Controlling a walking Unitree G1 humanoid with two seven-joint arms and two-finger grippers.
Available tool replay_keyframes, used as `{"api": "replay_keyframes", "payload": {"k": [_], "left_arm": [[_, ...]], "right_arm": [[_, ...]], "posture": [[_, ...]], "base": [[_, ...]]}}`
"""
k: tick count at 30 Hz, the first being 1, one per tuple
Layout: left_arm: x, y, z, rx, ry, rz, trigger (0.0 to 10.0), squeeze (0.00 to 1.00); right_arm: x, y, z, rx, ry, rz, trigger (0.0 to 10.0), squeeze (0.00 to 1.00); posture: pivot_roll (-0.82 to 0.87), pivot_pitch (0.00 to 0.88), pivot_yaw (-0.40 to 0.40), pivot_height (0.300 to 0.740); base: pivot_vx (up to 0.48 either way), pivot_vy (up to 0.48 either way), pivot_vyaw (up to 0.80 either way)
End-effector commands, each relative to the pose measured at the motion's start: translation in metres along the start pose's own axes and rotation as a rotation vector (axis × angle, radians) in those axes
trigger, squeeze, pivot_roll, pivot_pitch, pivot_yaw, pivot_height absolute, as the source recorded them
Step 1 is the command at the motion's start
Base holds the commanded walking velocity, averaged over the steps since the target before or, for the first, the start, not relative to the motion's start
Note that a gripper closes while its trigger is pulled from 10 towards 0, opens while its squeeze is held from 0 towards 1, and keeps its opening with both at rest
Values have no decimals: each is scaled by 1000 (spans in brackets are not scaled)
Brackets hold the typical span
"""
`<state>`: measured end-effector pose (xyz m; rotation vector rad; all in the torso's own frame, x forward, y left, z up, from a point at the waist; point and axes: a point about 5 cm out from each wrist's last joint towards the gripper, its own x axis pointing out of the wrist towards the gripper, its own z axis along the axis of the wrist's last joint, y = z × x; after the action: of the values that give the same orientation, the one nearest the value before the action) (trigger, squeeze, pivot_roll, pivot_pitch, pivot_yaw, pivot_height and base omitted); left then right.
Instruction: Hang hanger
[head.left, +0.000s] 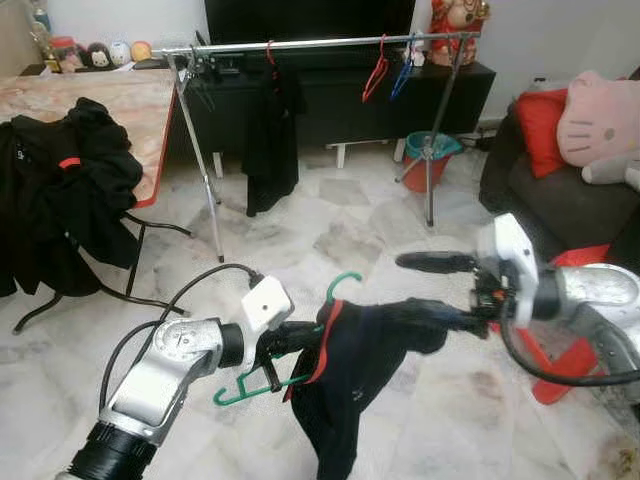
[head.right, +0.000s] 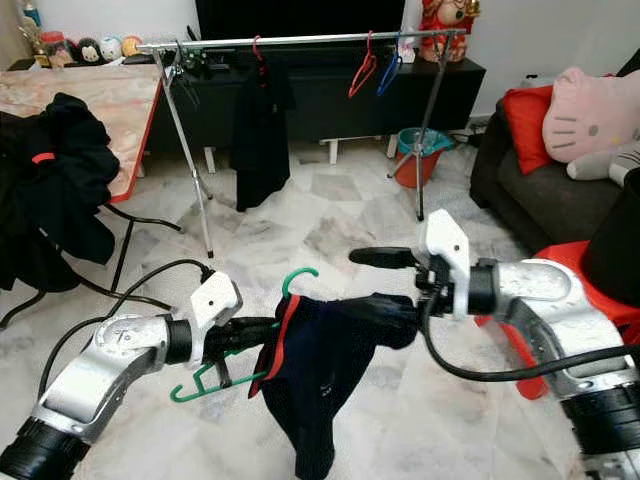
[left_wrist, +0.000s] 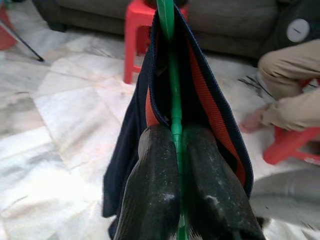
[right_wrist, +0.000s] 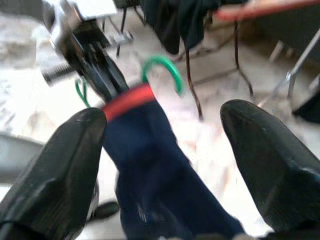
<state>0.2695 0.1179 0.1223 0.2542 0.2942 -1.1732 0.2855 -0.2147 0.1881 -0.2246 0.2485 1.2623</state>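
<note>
A green hanger (head.left: 345, 281) carries a dark navy garment (head.left: 352, 368) with a red collar, low over the marble floor in front of me. My left gripper (head.left: 288, 340) is shut on the hanger's wire beside the collar; in the left wrist view both fingers (left_wrist: 156, 182) pinch the green wire. My right gripper (head.left: 408, 288) is open at the garment's other shoulder, one finger above it and one against the cloth. In the right wrist view, cloth and hook (right_wrist: 162, 67) lie between the spread fingers. The clothes rail (head.left: 320, 42) stands across the room.
On the rail hang a black garment (head.left: 270, 130), a red hanger (head.left: 375, 70) and a blue hanger (head.left: 405, 68). A table (head.left: 95, 100) with black clothes (head.left: 60, 190) stands on the left, a sofa (head.left: 525, 185) right, a red bucket with a teal liner (head.left: 430, 150) beyond. A seated person's leg (left_wrist: 290, 95) is near.
</note>
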Motion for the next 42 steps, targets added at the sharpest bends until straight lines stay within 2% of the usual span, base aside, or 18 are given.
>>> {"api": "replay_keyframes", "payload": {"k": [1,2,6,11,17,18,19,20,21,27,36,42], "left_arm": [[-1,-4,8,16,-18,-43,10000,0],[-5,-5,8,4,-13,-63,10000,0],[-9,-7,7,-3,6,-96,10000,0],[-11,-11,12,-32,-15,-146,10000,0],[-11,-12,16,-47,-30,-163,10000,0],[-10,-14,18,-52,-39,-176,10000,0],[-9,-14,19,-56,-45,-180,10000,0],[-9,-14,20,-58,-49,-181,10000,0],[-8,-14,20,-61,-49,-182,10000,0],[-7,-17,22,-74,-53,-202,10000,0],[-5,-19,27,-70,-61,-232,10000,0],[-4,-19,29,-66,-60,-235,10000,0]], "right_arm": [[-5,-1,-9,11,49,13,10000,1000],[-9,-2,-20,25,106,11,10000,1000],[-8,-1,-38,45,193,33,10000,1000],[0,4,-47,101,155,81,10000,1000],[8,2,-53,80,167,82,10000,1000],[11,0,-53,51,175,64,10000,1000],[14,-1,-53,43,179,50,10000,345],[15,-2,-54,39,181,40,10000,345],[17,-2,-54,38,181,50,10000,0],[26,2,-50,40,147,115,10000,0],[44,4,-51,51,149,195,10000,0],[50,6,-54,63,155,216,10000,0]], "posture": [[108,0,-27,732],[106,0,-26,732],[108,0,-25,732],[116,0,-25,732],[116,0,-25,732],[116,0,-25,732],[113,0,-25,732],[113,0,-25,732],[114,0,-25,732],[121,0,-27,732],[127,0,-29,732],[129,0,-29,732]], "base": [[0,0,0],[0,0,0],[0,0,0],[0,0,0],[0,0,0],[0,0,0],[0,0,0],[0,0,0],[0,0,0],[0,0,0],[0,0,0],[0,0,0]]}}
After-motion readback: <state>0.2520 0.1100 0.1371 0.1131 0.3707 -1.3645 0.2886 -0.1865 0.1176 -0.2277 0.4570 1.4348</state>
